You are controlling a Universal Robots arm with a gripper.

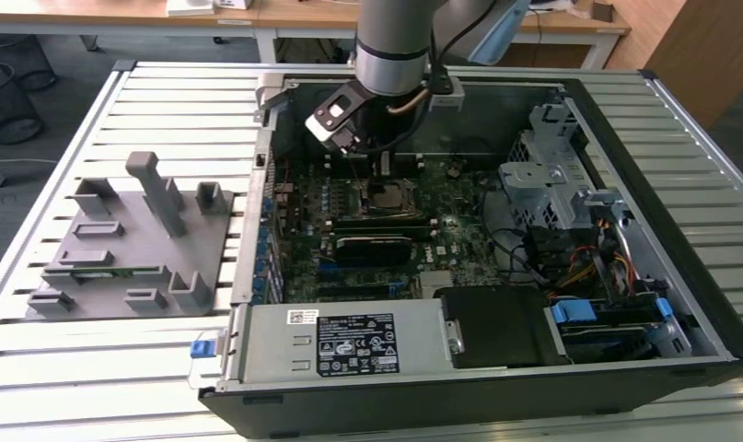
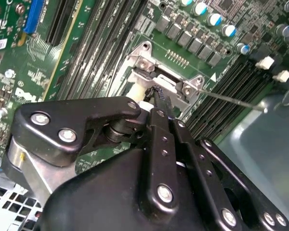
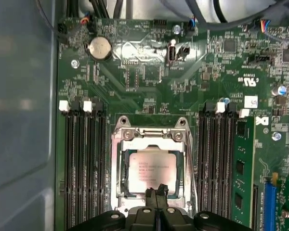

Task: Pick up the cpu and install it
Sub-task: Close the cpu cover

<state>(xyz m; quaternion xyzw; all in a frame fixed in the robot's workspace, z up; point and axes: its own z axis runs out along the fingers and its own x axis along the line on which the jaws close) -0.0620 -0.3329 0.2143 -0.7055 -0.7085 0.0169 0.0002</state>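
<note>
Gripper (image 3: 156, 193) low inside the open computer case (image 1: 470, 393).
The cpu (image 3: 151, 171) lies in the socket (image 3: 119, 168); the fingers are pinched together, holding nothing, tips seemingly over its edge.

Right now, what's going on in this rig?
A single robot arm reaches into an open computer case. In the first wrist view the cpu lies flat in the motherboard socket. The gripper hangs just over the cpu's near edge with its fingertips together, apparently not gripping the chip. Whether it touches the chip cannot be told.
</note>
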